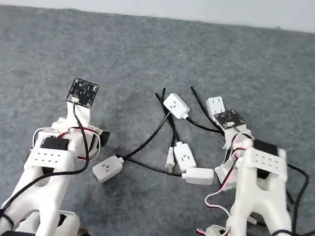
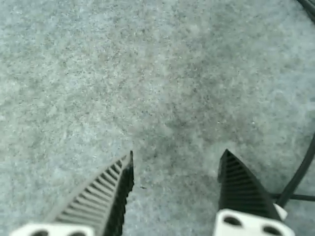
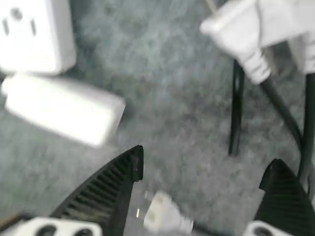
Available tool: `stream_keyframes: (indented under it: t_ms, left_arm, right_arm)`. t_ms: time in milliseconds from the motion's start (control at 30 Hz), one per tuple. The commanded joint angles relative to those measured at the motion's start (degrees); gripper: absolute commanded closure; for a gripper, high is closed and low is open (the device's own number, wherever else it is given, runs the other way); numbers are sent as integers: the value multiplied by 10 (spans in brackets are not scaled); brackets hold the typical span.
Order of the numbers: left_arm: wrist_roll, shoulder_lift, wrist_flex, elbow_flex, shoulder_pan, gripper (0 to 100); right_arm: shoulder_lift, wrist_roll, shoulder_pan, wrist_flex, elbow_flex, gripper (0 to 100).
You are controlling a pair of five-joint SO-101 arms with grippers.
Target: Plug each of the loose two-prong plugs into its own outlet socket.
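Several white outlet sockets lie on the grey carpet, joined by black cables: one socket (image 1: 108, 168) beside the left arm, one (image 1: 184, 155) in the middle, and two (image 1: 176, 105) (image 1: 216, 106) farther back. A white plug block (image 1: 198, 175) lies by the middle socket, with a small two-prong plug (image 1: 170, 159) to its left. My right gripper (image 3: 197, 182) is open just above the carpet, with a small white plug (image 3: 165, 216) lying between its fingers, untouched. Beyond it lie the plug block (image 3: 64, 108) and a socket (image 3: 34, 34). My left gripper (image 2: 174, 169) is open over bare carpet.
Black cables (image 1: 149, 137) run across the middle between the sockets, and one cable (image 2: 302, 172) passes beside my left gripper. Another white connector with a cable (image 3: 251, 29) lies farther out from the right gripper. Bare carpet stretches across the back and the far left.
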Motion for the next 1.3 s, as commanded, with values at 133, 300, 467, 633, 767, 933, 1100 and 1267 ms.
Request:
stream_keyframes:
  t_ms: [133,300,467,633,767,933,1100,1267]
  left_arm:
    - [9,-18,-13,-33,-2,730]
    - [7,-18,-13,-30,15,731]
    - [6,-16,-13,-30,15,731]
    - [6,-14,-13,-30,15,731]
    - [5,-14,-13,-30,15,731]
    - [5,-13,-13,-30,15,731]
    - [5,-13,-13,-30,15,731]
    - [5,-14,-13,-30,15,731]
  right_arm:
    - [-11,177,85,149,-47,619]
    - [-11,328,153,148,-27,619]
    - [-11,387,163,98,49,619]
    - [-11,411,141,81,112,619]
    - [-11,413,131,115,127,619]
    - [-11,413,135,121,129,619]
    - [-11,411,136,109,131,619]
    - [-11,411,134,42,168,742]
